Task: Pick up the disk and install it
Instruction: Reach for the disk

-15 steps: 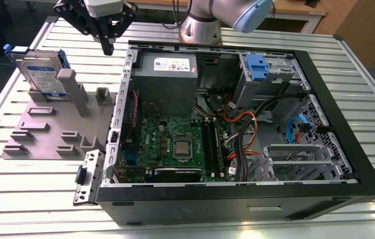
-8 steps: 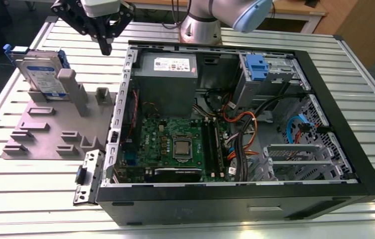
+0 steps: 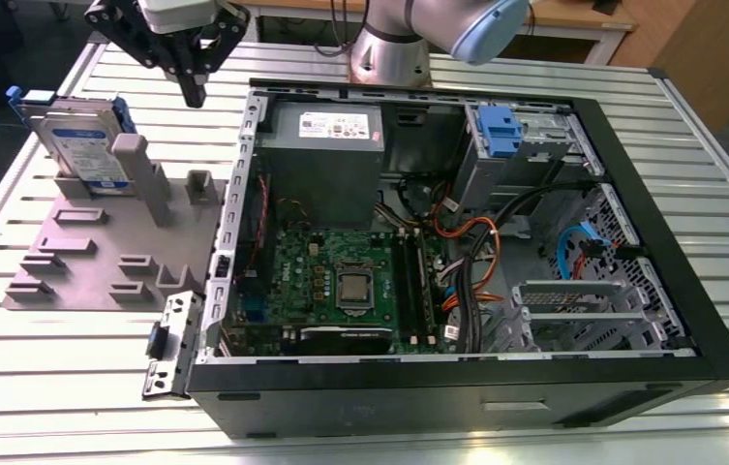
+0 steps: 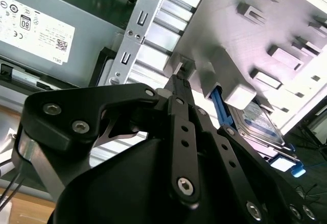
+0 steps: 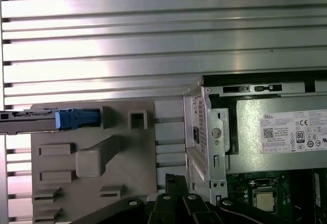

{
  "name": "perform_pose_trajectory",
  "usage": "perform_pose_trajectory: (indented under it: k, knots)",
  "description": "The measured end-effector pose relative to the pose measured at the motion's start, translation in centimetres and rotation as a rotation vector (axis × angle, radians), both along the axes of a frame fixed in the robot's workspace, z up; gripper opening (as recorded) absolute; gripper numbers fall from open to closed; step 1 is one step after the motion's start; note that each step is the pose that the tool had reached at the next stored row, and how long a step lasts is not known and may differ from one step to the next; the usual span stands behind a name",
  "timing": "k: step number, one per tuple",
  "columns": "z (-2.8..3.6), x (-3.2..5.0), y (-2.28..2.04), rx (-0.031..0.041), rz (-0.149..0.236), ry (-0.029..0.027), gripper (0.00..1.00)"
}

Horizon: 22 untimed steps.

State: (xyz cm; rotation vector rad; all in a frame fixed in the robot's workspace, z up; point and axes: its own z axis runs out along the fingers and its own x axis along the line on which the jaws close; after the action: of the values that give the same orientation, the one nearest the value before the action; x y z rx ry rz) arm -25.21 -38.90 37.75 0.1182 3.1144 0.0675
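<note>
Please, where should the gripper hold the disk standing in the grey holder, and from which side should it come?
The disk stands on edge in the grey holder, whose posts cover its lower part. So probably pinch its free upper edge across the two flat faces, coming from above.

A slatted metal counter [image 3: 54, 378] carries an open black computer case [image 3: 468, 392]. Inside it, a grey power-supply box [image 3: 322, 160] with a white sticker sits next to a green motherboard [image 3: 338, 281]. Orange cables [image 3: 461, 231] run beside the board, and a blue latch [image 3: 499, 131] stands near the far wall. On the exterior view's left, a grey fixture plate [image 3: 86, 266] with raised blocks lies just beside the case.
</note>
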Motion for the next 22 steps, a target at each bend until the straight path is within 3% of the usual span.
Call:
perform_pose_trajectory:
  k: [8,22]
  knots:
    - [-0.03,-0.57,0.57,0.0001,0.000,-0.0001,0.11]
    - [-0.06,-1.02,0.58,0.0000,0.000,-0.0001,0.11]
